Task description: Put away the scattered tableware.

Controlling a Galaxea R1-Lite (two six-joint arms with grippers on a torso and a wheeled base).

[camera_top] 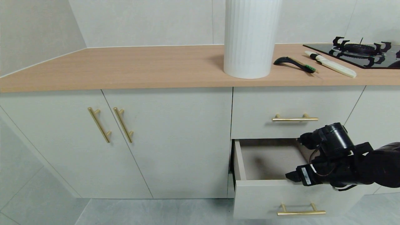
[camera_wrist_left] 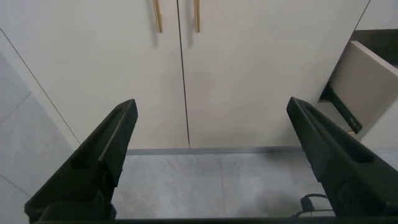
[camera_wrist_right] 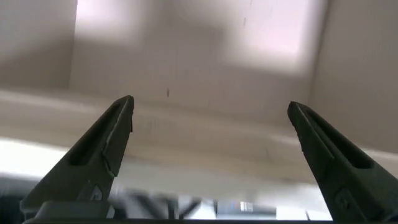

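Left gripper (camera_wrist_left: 211,115): hung low before the pale double cabinet doors (camera_wrist_left: 186,68) and the grey tiled floor; fingers spread wide, holding and touching nothing. Probably parked clear of the work.
Lower drawer (camera_top: 265,183): pale grey box with a brass bar handle, pulled out and bare inside. Judged to be standing ready as the store for the tableware.
Right gripper (camera_wrist_right: 210,109): hovered over the drawer's front rim, facing into its cavity; fingers wide apart, nothing between them, no contact apparent.
Upper drawer (camera_top: 295,106): pale grey front with a brass bar handle, shut.
Wooden countertop (camera_top: 125,68): carried the task's things towards its right end.
Black-handled utensil with a green tip (camera_top: 295,64): lay flat just beside the white ribbed cylinder (camera_top: 250,37), not yet stored.
White-bladed knife with a black-banded handle (camera_top: 331,64): lay flat between that utensil and the black glass gas hob (camera_top: 359,51), alongside the hob's left edge; also not yet stored.
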